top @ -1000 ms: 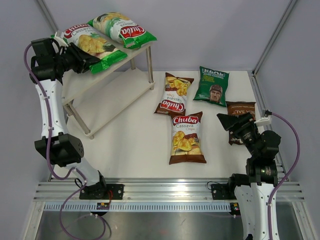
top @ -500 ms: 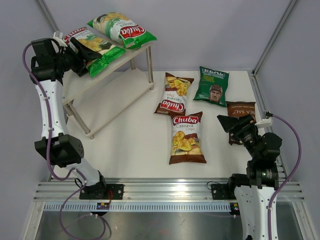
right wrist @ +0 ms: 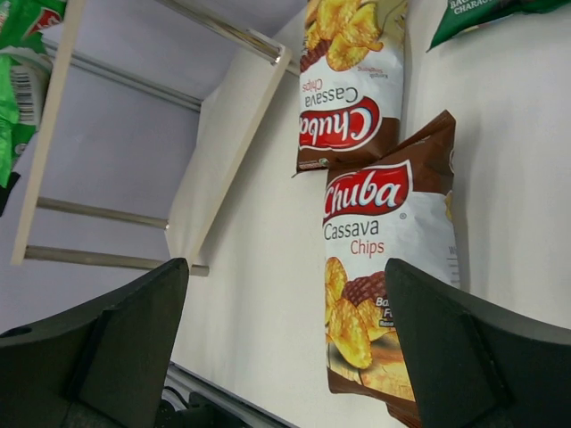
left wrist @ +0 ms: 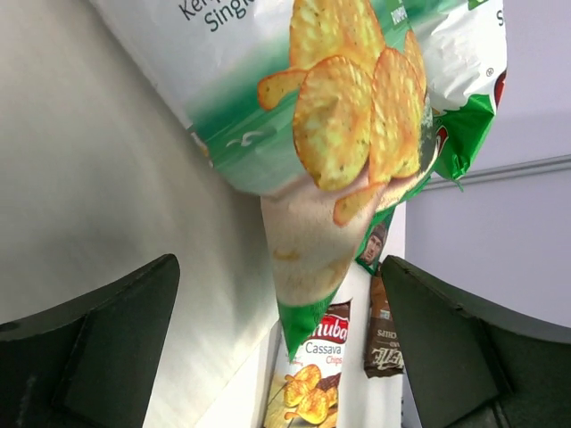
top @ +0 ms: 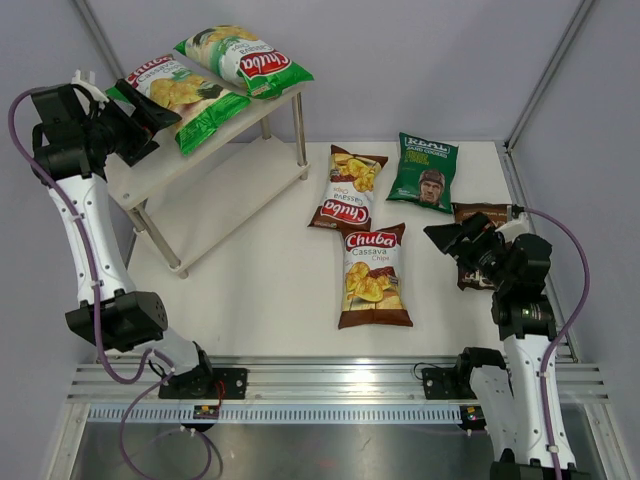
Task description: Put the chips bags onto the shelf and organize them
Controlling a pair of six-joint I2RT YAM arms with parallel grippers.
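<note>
Glossy chips bags [top: 374,275]; matt pale wooden shelf [top: 215,185]; shiny metal legs [top: 299,130].

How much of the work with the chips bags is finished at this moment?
Done: two green-white bags lie on the shelf, top tier. In hand: nothing; left gripper is open beside the nearer one, right gripper open by the dark brown bag. Left: that bag, two brown Chuba bags and the dark green bag, all on the table.

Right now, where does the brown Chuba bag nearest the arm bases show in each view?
Top external: brown Chuba bag, centre of the table.
Left wrist: brown Chuba bag at the bottom edge, middle.
Right wrist: brown Chuba bag right of centre.
Shared landmark: shelf, left in all three.
</note>
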